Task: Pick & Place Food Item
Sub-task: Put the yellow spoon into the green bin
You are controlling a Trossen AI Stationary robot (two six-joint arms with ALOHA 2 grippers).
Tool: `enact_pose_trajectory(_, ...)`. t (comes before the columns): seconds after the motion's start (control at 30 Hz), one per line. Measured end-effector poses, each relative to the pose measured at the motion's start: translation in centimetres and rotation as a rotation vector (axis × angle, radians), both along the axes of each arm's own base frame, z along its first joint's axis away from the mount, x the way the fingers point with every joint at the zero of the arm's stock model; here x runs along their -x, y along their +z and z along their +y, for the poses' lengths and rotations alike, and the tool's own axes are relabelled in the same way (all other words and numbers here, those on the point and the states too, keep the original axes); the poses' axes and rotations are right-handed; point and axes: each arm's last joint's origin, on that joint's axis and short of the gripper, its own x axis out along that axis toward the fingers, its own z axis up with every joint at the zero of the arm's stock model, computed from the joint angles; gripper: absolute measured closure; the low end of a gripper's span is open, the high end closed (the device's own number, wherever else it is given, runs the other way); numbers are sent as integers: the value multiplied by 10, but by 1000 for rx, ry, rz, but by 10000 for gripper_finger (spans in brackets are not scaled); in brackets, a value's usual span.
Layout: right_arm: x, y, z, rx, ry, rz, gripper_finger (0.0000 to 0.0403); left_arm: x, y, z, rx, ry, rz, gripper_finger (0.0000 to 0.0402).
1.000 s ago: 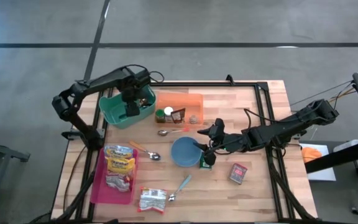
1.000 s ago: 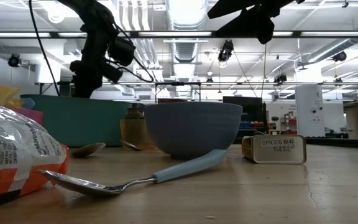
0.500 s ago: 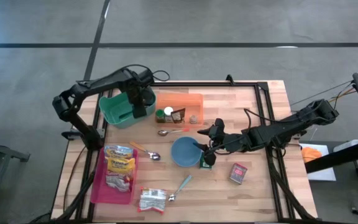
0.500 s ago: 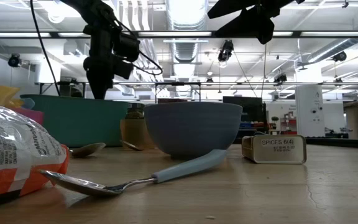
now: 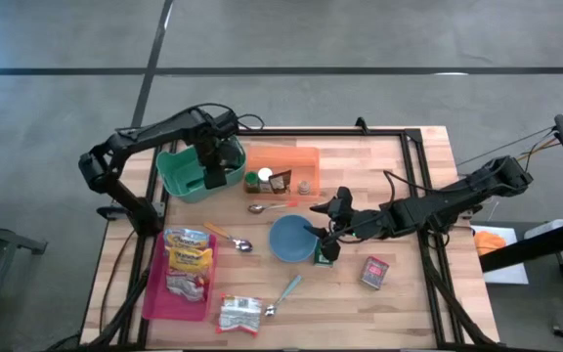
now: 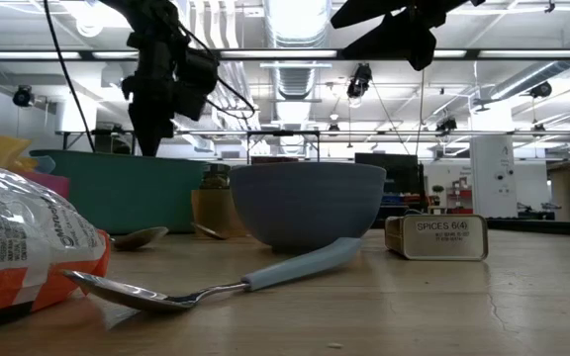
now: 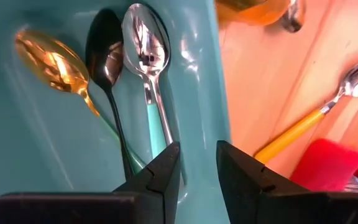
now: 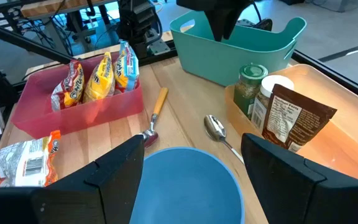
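At the teal bin point(image 5: 192, 174), left gripper point(image 7: 197, 171) — fingers narrowly apart — grips the bin's wall; right gripper point(image 8: 188, 171) waits open.

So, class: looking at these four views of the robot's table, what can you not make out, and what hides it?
- Spoons in the teal bin: handle ends hidden behind the left gripper's fingers, left wrist view.
- Bin contents: hidden by its own wall, low view.
- Blue bowl inside: rim too high, low view.
- Snack packets in the pink tray: print too small, high view.
- Right gripper: fingertips too small and dark, high view.
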Motion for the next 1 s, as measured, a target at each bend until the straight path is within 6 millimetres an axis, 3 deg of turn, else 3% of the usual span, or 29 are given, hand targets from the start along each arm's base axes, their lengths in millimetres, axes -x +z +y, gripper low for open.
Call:
enact_pose_trajectory(0.23, 0, 0, 0, 1, 0, 0, 138, 14, 34, -17, -76, 32, -104, 296)
enact_pose_trajectory(0.47, 0, 0, 0, -2, -1, -1, 138, 23, 63, -55, -121, 17, -216, 297)
enact_pose_trajectory(0.73, 0, 0, 0, -2, -3, -3, 138, -1, 58, -129, -175, -281, -238, 297)
enact_pose_trajectory(1.0, 0, 1, 0, -4, -4, -11, 138, -24, 36, -195, -274, -538, -300, 297)
